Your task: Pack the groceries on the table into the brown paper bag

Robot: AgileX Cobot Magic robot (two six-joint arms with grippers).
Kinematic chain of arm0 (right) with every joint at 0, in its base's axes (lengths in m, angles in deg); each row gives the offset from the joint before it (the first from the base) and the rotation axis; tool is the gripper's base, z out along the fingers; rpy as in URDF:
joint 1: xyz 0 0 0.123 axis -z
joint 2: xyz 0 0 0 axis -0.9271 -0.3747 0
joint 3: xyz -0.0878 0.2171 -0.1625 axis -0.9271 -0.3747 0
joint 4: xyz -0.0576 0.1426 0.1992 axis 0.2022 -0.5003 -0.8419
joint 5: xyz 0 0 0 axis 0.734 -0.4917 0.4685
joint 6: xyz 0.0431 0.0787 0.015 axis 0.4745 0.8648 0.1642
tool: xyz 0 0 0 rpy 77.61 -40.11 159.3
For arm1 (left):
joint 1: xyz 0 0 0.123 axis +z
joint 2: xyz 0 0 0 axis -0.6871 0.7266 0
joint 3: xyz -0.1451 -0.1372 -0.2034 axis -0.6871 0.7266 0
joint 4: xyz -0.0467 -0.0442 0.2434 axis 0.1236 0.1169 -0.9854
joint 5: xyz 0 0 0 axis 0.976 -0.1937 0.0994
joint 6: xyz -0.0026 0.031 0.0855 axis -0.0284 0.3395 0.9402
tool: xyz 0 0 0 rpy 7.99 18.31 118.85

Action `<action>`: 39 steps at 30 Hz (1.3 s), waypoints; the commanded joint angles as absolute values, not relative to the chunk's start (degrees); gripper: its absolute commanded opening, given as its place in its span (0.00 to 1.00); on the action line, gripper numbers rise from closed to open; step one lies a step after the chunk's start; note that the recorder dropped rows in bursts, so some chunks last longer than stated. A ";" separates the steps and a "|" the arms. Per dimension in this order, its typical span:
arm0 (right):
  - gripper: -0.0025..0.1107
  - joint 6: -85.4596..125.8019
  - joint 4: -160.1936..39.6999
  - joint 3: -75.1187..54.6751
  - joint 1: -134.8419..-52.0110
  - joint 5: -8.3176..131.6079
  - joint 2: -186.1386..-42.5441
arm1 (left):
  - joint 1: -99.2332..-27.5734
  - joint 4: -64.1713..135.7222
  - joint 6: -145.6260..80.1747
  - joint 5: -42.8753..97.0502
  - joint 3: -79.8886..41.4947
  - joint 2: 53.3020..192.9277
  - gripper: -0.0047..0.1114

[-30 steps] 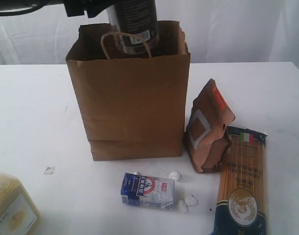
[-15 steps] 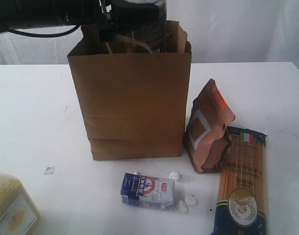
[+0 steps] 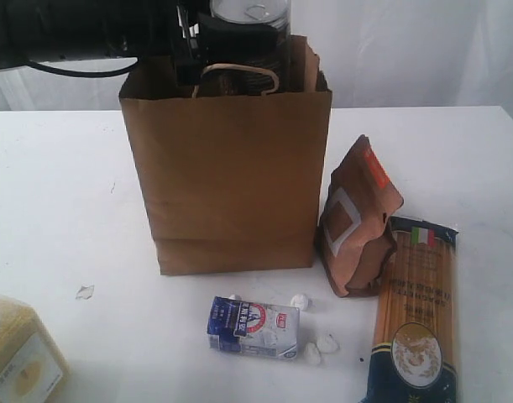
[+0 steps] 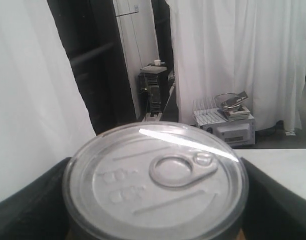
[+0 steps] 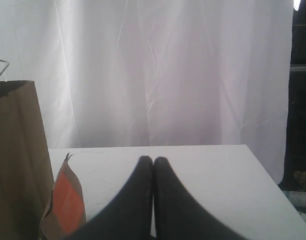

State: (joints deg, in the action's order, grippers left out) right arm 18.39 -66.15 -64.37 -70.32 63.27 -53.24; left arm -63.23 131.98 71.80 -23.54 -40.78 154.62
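The small clear-lidded can [image 3: 249, 17] stands upright in the mouth of the brown paper bag [image 3: 231, 176], its lower part hidden behind the front wall. My left gripper [image 4: 155, 200] is shut on it, with black fingers [image 4: 32, 200] on both sides of the can's pull-tab lid [image 4: 155, 175]. On the table [image 3: 63, 201] lie the brown pouch with orange label [image 3: 357, 218], the long spaghetti pack [image 3: 416, 319], the blue-white pouch [image 3: 253, 327] and the yellow-grain container [image 3: 17, 357]. My right gripper [image 5: 153, 162] hangs shut and empty over the table near the pouch [image 5: 65, 205]. The tan-lidded jar is out of view.
Small white crumbs [image 3: 319, 346] lie around the blue-white pouch, and one more [image 3: 85, 292] sits left of the bag. White curtains hang behind the table. The left arm [image 3: 71, 29] reaches in above the bag's rim, and a handle loop [image 3: 237, 71] arches in front of the can.
The left arm has lowered the can deeper into the bag's mouth; earlier its dark labelled side stood well above the rim, now mainly the lid shows. The items on the table have not moved.
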 commanded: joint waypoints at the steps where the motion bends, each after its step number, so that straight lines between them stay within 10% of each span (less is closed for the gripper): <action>1: 0.02 18.14 -65.95 -64.42 -70.19 62.95 -52.96 | -63.50 135.72 72.08 -25.08 -41.28 153.90 0.59; 14: 0.02 18.14 -65.80 -64.42 -70.19 62.95 -52.96 | -63.50 135.72 70.95 -25.05 -41.28 153.90 0.60; 20: 0.02 18.14 -65.80 -64.42 -70.19 62.95 -52.96 | -63.50 135.72 70.95 -24.80 -41.28 153.90 0.95; 39: 0.02 18.14 -65.81 -64.42 -70.19 62.95 -52.96 | -60.03 131.04 70.58 -28.97 -41.28 149.69 0.95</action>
